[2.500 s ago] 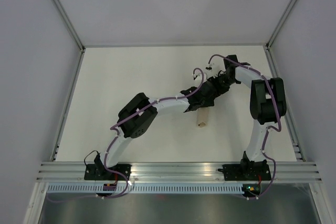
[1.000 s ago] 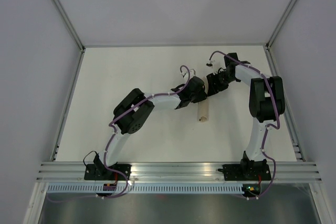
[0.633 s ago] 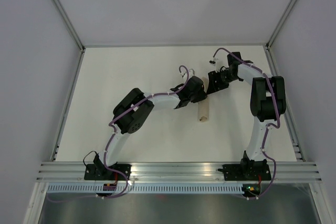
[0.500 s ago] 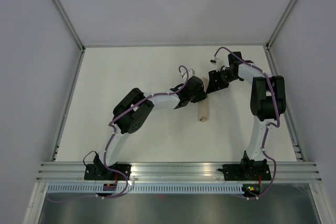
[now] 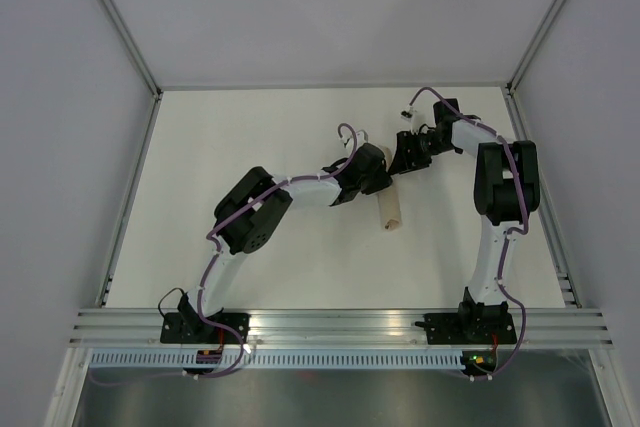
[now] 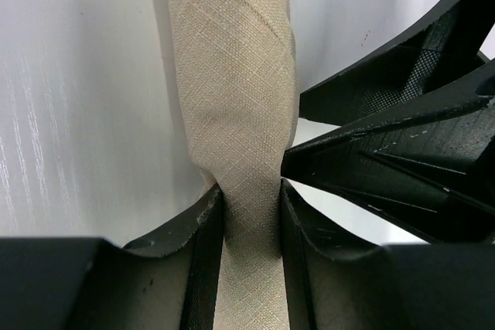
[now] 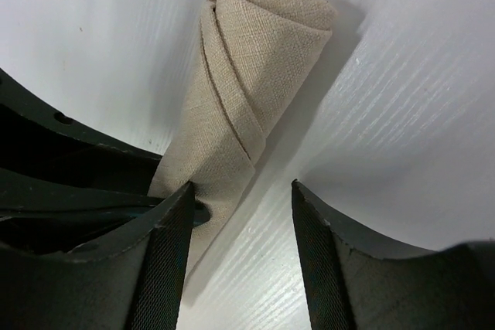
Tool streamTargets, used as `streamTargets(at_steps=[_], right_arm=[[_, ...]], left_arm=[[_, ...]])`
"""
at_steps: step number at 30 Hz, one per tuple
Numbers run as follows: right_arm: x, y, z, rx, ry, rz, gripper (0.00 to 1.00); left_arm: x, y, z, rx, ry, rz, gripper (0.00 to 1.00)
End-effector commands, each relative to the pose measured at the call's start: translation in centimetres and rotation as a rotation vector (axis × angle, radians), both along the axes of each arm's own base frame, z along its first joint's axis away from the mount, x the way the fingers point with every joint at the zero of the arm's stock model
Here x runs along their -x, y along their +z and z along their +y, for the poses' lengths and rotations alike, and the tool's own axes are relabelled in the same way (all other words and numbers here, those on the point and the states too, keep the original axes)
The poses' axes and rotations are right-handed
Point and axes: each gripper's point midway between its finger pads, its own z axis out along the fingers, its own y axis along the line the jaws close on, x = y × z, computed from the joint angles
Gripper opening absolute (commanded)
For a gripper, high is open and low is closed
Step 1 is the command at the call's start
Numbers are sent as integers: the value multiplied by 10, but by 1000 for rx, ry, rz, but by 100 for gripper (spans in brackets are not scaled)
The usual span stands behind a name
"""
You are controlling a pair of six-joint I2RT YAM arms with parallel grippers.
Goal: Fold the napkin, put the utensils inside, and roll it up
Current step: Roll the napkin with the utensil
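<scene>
Your napkin (image 5: 389, 211) lies as a tight roll on the white table (image 5: 250, 137), a bit right of centre, long axis running near to far. It is well apart from the far edge, the left rail (image 5: 130, 197) and the right rail (image 5: 540, 197). Bare tabletop shows on every side of the roll, with the widest stretch to its left. The crowded spot is the roll's far end, where both grippers meet.

Your left arm folds at the elbow mid-left, and its forearm runs right and away to that far end. The left gripper (image 6: 251, 199) pinches the napkin there, with a finger pressed to the cloth on each side.

Your right arm rises along the right rail, bends over at the far side and points its wrist back toward the roll. The right gripper (image 7: 242, 191) stands part open. One finger (image 7: 166, 245) is at the cloth's edge; the other (image 7: 325, 245) is apart from it, over bare table. In the left wrist view its black fingers sit just beside the roll, near the left gripper's right-hand fingertip.
</scene>
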Motion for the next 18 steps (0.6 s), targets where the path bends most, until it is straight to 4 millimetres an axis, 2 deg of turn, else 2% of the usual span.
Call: streamTargets(at_steps=[1,9,18], right_arm=[[-9,10,20,-102,15,-31,59],[-8,30,25,-159,31,-77,62],[-14,10,19,-106,-6,-52,60]], left_arm=[[29,-41,16,-85,-33,133,40],[28,-43,20,-89,-28,141,40],[29,-43,20,-90,-53,141,40]])
